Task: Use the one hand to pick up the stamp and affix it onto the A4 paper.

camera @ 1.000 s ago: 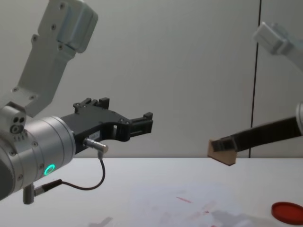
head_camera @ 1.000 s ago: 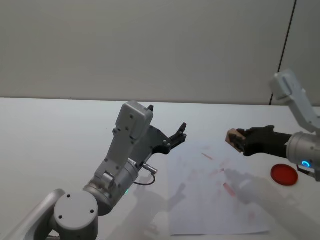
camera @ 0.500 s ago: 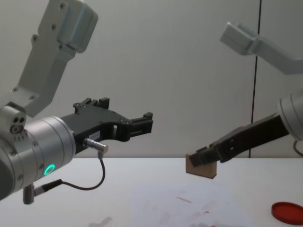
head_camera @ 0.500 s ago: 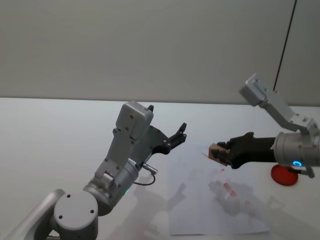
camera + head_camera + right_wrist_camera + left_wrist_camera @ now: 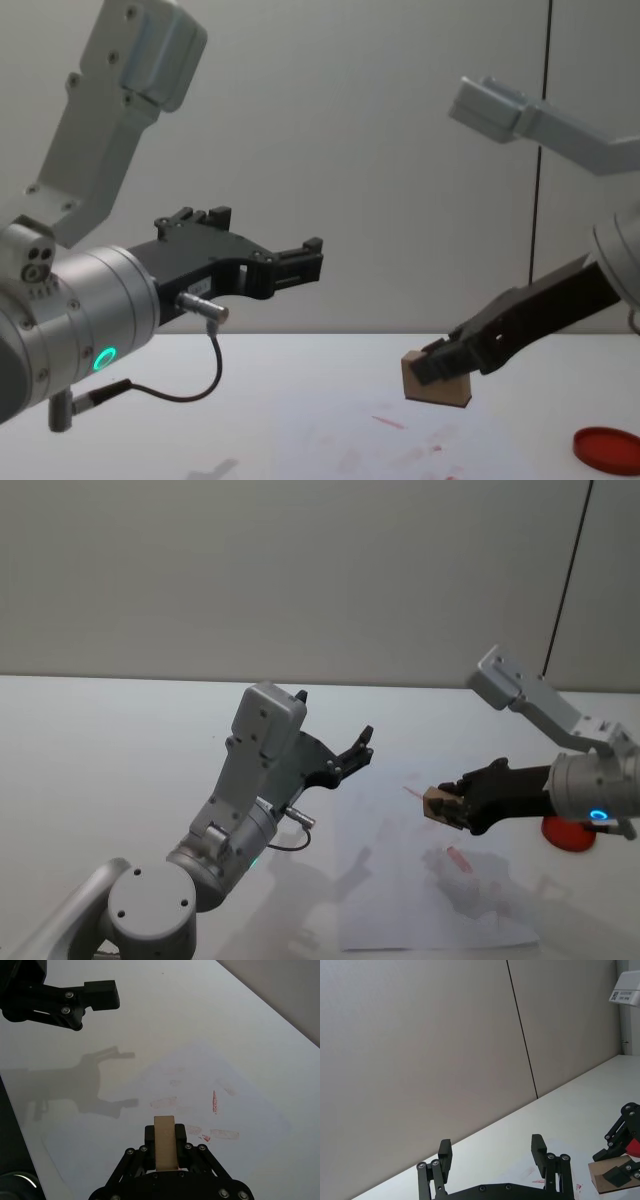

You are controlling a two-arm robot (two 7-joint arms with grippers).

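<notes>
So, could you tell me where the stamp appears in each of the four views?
Head view: the stamp is right of centre, in the right gripper, above the A4 paper.
Chest view: right of centre, low, just above the table.
Left wrist view: beyond the open left gripper, far off.
Right wrist view: clamped close to the camera.
Shared landmark: the red-marked A4 paper.

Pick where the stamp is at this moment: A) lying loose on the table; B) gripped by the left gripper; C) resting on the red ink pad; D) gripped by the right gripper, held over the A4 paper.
D: the right gripper is shut on the stamp, holding it above the A4 paper with its shadow cast below; the left gripper is open and empty.
</notes>
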